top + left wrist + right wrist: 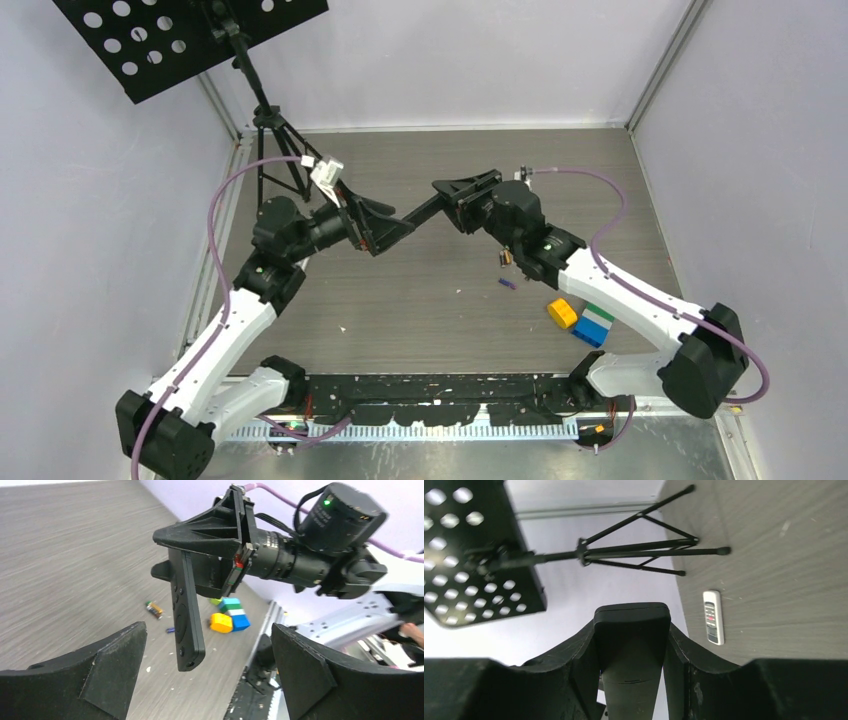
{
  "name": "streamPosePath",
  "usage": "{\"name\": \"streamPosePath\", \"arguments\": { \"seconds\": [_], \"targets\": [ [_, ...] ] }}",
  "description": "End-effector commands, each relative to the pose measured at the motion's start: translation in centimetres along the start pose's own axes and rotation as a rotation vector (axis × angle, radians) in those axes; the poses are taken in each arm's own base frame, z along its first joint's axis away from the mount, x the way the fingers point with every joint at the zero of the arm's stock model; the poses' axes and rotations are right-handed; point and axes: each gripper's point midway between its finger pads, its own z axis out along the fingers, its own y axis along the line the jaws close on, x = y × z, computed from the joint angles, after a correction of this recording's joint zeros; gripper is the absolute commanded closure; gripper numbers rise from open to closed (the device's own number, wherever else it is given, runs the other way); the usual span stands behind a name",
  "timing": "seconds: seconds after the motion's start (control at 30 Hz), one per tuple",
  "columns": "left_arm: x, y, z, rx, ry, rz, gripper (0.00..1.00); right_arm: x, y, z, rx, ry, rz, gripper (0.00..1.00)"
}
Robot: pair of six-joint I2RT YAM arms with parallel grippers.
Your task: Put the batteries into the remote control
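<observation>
Remote control (186, 625), a slim black handset, hangs in mid-air above the table (75, 555). It is pinched near its upper end between the pressed-in fingers of the right gripper (631, 630), with its button face turned toward the left arm. The left gripper (207, 629) hovers just in front of the remote with its fingers spread wide and nothing between them. It is close to the handset's lower end but not touching it.

Below and beyond the remote, a gold-and-black battery (154, 609) and a purple battery (170, 629) lie loose on the tabletop, near each other and well apart from the handset. A cluster of toy blocks (229, 617) sits a little farther out on the same side. On the opposite side of the remote, toward the table's edge, a small white remote (713, 616) rests flat by the feet of a music stand (484, 555).

No cell appears to be loaded, so the work looks to be at the presenting stage, with the handset held up between the arms. The next move likely calls for the free left gripper to close on the remote's free end and take it over. The right gripper would need to hold the remote steady only until the left has gripped it, then let go.
</observation>
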Motion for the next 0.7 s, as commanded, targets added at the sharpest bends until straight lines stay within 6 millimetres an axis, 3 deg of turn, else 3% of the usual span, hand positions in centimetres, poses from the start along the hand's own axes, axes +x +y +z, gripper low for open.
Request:
{"name": "streamPosePath", "arguments": {
  "seconds": [0.0, 0.27, 0.37, 0.5, 0.67],
  "targets": [
    [0.2, 3.7, 0.7, -0.147, -0.071, 0.187, 0.06, -0.5, -0.6, 1.2, 0.077, -0.045, 0.184, 0.8],
    [3.8, 5.1, 2.6, -0.199, 0.047, 0.194, 0.19, 0.7, -1.3, 2.4, 0.097, 0.003, 0.265, 0.8],
    [4.6, 5.6, 3.0, -0.219, 0.06, 0.194, 0.29, 1.0, -1.6, 2.6, 0.108, 0.019, 0.284, 0.8],
    [4.6, 6.1, 3.1, -0.261, 0.059, 0.208, 0.48, 1.4, -1.8, 2.5, 0.113, 0.04, 0.291, 0.8],
    [3.8, 6.1, 2.6, -0.282, 0.035, 0.225, 0.57, 1.5, -2.0, 2.3, 0.115, 0.047, 0.29, 0.79]
  ]
}}
